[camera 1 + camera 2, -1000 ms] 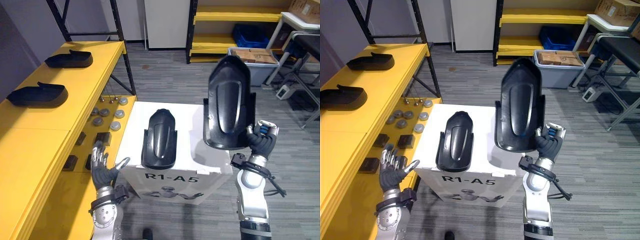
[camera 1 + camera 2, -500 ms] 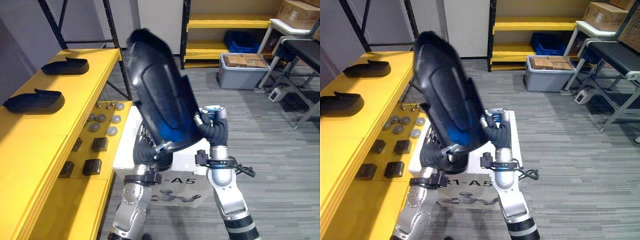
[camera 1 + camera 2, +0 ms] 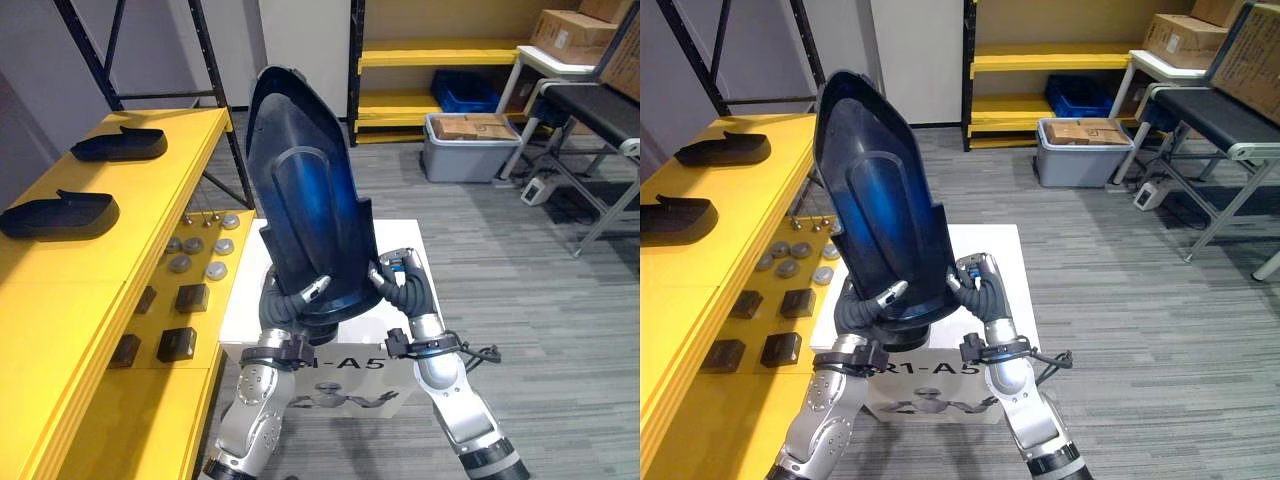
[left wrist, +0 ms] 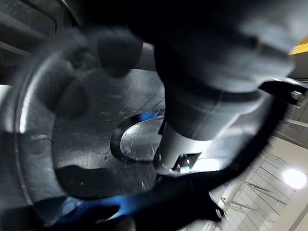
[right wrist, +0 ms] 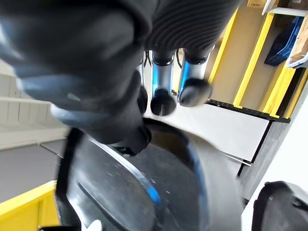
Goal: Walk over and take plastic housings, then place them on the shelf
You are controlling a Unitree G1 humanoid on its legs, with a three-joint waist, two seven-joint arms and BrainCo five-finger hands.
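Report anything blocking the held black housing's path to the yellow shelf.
Nothing visible. The black plastic housing stands upright in the left hand and right hand beside the yellow shelf; its near top is bare, two other housings lie farther back.

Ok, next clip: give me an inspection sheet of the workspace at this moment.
Surface: white box, its top partly hidden behind the held part; yellow shelf at the robot's left.
Job's things: black housing held upright over the box; far housing and near housing lie on the shelf's top level.
Clutter: metal discs and dark blocks on the shelf's lower level.
Hands: left hand and right hand both grip the black housing's lower end.
Cables: black cable looping off the right wrist.
Surroundings: grey bin with cartons, blue crate, yellow rack, grey carpet.
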